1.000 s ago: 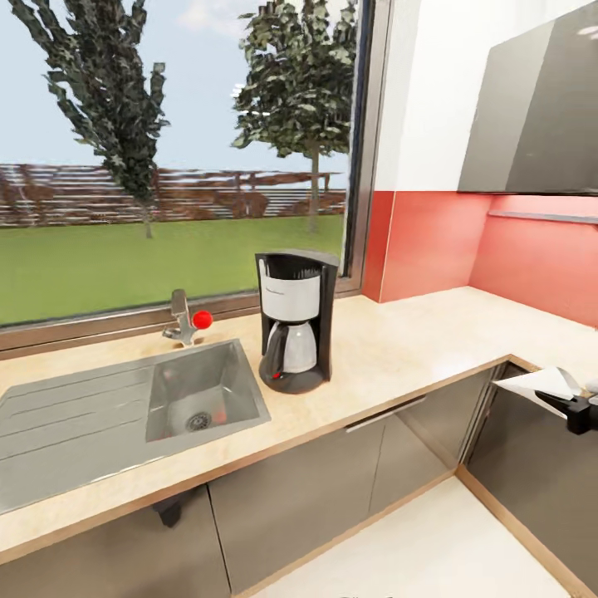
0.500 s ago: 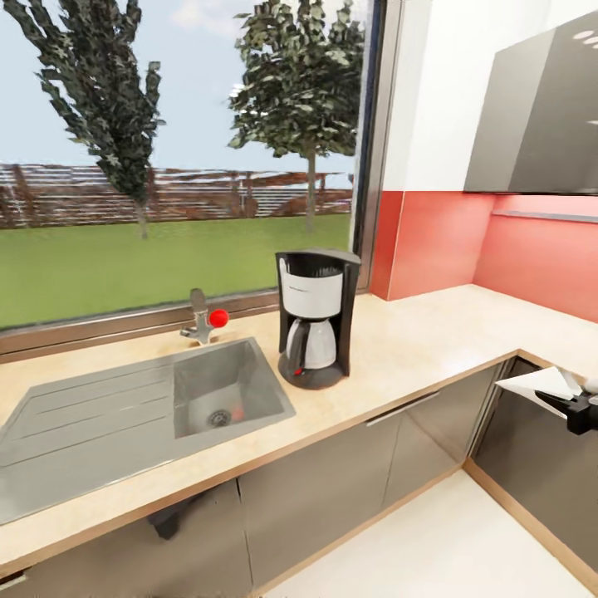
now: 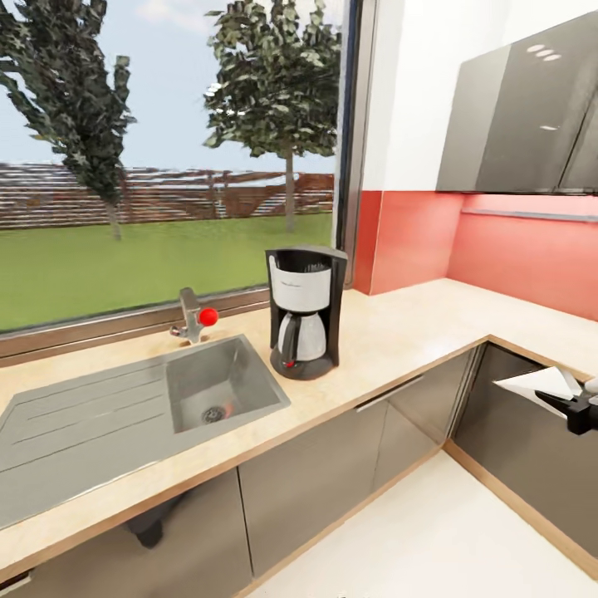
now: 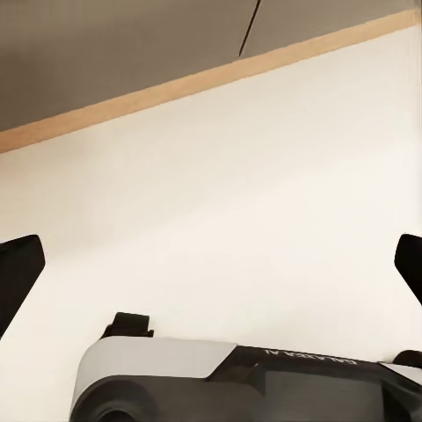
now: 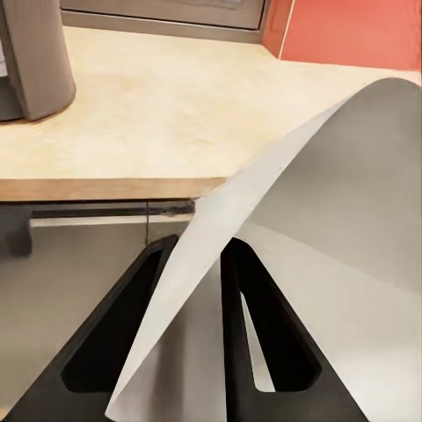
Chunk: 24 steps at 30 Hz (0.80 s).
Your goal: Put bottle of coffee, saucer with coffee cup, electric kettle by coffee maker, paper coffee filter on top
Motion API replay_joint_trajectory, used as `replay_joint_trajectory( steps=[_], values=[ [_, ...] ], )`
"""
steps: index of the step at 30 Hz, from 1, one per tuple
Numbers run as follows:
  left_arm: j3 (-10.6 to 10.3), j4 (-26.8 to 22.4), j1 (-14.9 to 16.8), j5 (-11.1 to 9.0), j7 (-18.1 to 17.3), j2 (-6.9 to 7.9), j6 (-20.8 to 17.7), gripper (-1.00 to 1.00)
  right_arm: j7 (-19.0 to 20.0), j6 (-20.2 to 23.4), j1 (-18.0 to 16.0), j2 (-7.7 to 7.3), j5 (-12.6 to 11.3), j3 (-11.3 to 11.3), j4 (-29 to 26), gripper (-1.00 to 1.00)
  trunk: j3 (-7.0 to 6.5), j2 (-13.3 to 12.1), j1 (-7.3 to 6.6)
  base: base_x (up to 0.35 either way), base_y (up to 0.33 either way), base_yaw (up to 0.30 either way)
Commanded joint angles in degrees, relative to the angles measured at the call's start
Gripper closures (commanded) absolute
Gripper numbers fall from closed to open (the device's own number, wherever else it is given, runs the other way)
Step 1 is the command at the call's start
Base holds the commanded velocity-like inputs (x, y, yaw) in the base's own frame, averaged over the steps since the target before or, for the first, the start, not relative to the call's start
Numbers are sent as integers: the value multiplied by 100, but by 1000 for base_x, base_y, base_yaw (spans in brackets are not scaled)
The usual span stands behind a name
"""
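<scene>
While the robot faces the worktop:
Left gripper [image 4: 211, 264]: fingers wide apart, empty, above pale floor.
Sink [image 3: 100, 415]: inset at worktop's left.
Coffee maker [image 3: 303, 311]: upright beside sink, mid-worktop.
Right gripper [image 5: 198, 330]: pinched on filter [image 5: 308, 264], off worktop's right corner.

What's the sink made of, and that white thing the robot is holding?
The sink looks like brushed steel: dull grey with soft sheen. The white cone in the right hand looks like thin matte paper, bending in a smooth curve.
</scene>
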<state>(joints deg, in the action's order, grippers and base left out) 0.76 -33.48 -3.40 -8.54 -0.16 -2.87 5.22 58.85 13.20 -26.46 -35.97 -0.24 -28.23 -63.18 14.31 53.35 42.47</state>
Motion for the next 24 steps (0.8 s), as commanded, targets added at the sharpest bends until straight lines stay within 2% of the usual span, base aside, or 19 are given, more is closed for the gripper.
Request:
replay_joint_trajectory(
  steps=[1,8,24],
  values=[
    [9,-9,-3,-42,-2,-3,5,-100,30,60,-8,2,-10,-7,-1,100,6,5,1,-14,8,-274],
    [11,-9,-3,-42,-2,-3,5,-100,30,60,-8,2,-3,-7,-1,100,6,5,1,-180,78,-197],
    [43,-15,-3,-47,-1,5,5,-100,30,60,-8,2,-3,-7,-1,100,6,5,1,-287,146,-8]
  ],
)
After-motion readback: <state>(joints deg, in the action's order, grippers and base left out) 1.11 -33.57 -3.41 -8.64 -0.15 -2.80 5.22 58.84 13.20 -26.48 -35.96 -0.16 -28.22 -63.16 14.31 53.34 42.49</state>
